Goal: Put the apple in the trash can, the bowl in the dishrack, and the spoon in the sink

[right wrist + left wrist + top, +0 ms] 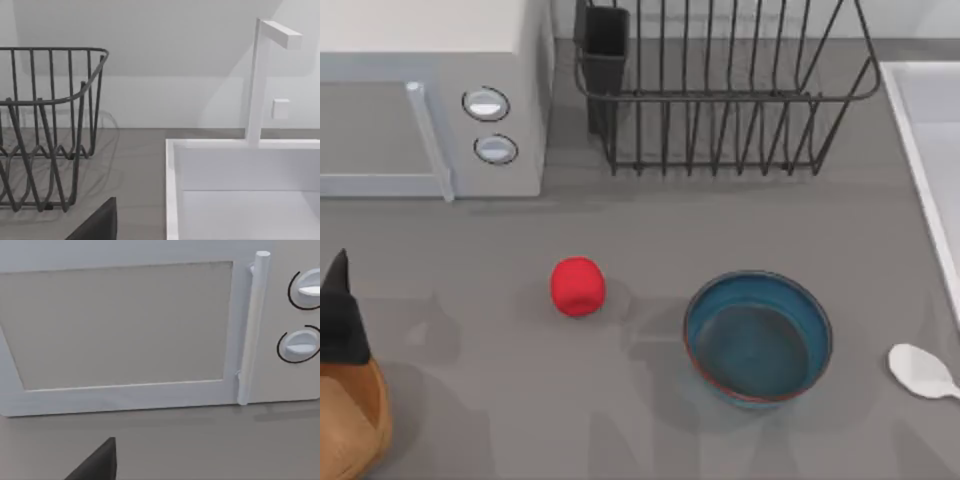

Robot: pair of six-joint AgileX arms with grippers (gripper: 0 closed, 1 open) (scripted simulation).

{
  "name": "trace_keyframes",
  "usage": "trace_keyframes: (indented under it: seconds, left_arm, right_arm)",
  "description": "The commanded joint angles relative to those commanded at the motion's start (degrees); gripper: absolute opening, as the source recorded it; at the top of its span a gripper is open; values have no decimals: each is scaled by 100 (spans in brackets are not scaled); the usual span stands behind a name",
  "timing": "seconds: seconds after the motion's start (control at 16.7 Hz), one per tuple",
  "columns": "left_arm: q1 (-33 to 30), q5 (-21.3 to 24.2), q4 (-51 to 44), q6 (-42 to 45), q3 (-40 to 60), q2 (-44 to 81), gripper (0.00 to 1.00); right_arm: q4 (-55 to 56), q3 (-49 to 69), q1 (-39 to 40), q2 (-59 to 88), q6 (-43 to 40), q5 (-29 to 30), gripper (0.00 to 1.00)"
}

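Note:
The red apple (578, 286) lies on the grey counter left of centre. To its right stands the teal-blue bowl (758, 338), upright and with nothing in it. The white spoon (923, 372) lies near the right edge, just below the sink (932, 150). The black wire dishrack (720, 90) stands at the back, and it also appears in the right wrist view (45, 125) beside the sink (240, 170). The tan trash can (350, 425) sits at the bottom left corner. My left gripper (340, 315) hangs dark just above it, far from the apple. A dark part of my right gripper (97, 222) points toward the sink.
A white microwave (430, 100) with two round knobs fills the back left, and my left wrist view faces its door (120, 325). A white faucet (260, 80) rises behind the sink. Open counter lies between the apple, the bowl and the dishrack.

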Motion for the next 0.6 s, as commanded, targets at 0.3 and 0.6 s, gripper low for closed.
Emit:
trace_keyframes:
  seconds: [0.3,0.6]
  left_arm:
    - [-616,-98,-1264,928,1768,2317,100]
    - [-1332,-100,-2681,2068,3903,4994,100]
  right_arm:
    - [0,0,0,0,0,0,100]
    - [0,0,0,0,0,0,100]
